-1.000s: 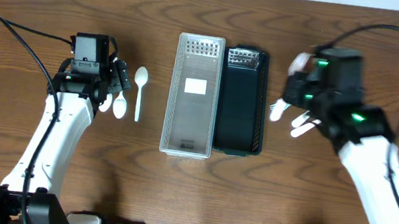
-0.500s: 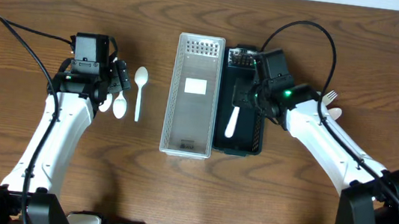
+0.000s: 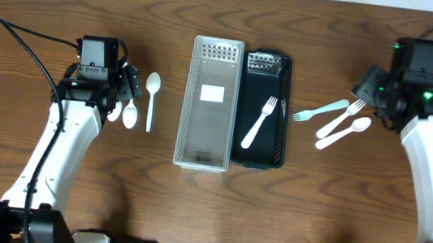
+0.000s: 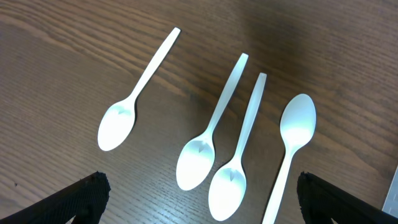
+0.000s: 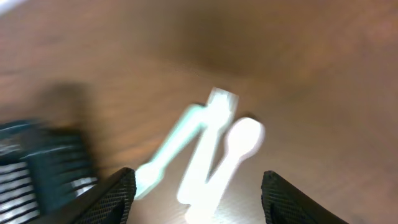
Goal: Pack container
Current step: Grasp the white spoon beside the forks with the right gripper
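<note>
A clear ribbed container (image 3: pixel 203 157) and a black tray (image 3: pixel 284 105) stand side by side mid-table. One white fork (image 3: pixel 258 121) lies in the black tray. Several white spoons (image 3: pixel 151 98) lie at the left, also in the left wrist view (image 4: pixel 214 126). My left gripper (image 3: pixel 122 86) is open above them (image 4: pixel 199 205). Two forks and a spoon (image 3: pixel 332 122) lie at the right, blurred in the right wrist view (image 5: pixel 211 149). My right gripper (image 3: pixel 372 86) is open and empty, just beyond them (image 5: pixel 198 199).
The clear container has a white label (image 3: pixel 212 94) inside. The black tray has a slotted wall at its far end. Bare wood table (image 3: pixel 321 207) surrounds everything.
My right arm left the fork in the black tray and swung back right over the loose cutlery. The left arm has not moved.
</note>
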`<action>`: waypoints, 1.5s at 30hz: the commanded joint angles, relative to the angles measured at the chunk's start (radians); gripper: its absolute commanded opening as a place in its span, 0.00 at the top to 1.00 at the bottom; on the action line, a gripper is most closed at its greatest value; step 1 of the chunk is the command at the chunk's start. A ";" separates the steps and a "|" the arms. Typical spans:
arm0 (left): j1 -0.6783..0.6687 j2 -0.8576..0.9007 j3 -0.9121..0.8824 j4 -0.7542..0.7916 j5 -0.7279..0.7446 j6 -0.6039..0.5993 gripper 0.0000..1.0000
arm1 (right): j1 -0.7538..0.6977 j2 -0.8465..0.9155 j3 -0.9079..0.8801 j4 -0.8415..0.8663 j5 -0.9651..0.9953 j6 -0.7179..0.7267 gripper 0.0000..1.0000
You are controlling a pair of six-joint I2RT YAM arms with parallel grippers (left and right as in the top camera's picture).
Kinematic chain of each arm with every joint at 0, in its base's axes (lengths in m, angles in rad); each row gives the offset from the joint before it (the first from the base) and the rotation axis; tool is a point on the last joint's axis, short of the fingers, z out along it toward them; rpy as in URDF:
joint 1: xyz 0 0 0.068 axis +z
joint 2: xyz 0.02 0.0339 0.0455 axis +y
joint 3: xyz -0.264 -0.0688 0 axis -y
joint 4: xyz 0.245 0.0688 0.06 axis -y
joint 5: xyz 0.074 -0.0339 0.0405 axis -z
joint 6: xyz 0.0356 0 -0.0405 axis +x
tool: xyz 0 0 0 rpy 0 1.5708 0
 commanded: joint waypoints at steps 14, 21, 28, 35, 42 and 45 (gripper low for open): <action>0.001 0.004 0.016 -0.003 -0.001 0.008 0.02 | -0.062 0.392 -0.008 -0.044 -0.077 0.143 0.43; 0.001 0.004 0.016 -0.003 -0.001 0.008 0.02 | -0.064 0.435 -0.011 -0.025 -0.076 0.150 0.41; 0.001 0.004 0.016 -0.003 -0.001 0.008 0.02 | -0.064 0.464 -0.035 0.021 -0.076 0.170 0.48; 0.001 0.004 0.016 -0.003 -0.001 0.008 0.02 | -0.064 0.464 -0.117 0.097 -0.041 0.176 0.54; 0.001 0.004 0.016 -0.003 -0.001 0.008 0.02 | -0.069 0.430 -0.139 0.063 -0.019 0.172 0.98; 0.001 0.004 0.016 -0.003 -0.001 0.008 0.02 | -0.065 0.347 -0.131 0.029 -0.016 0.158 0.99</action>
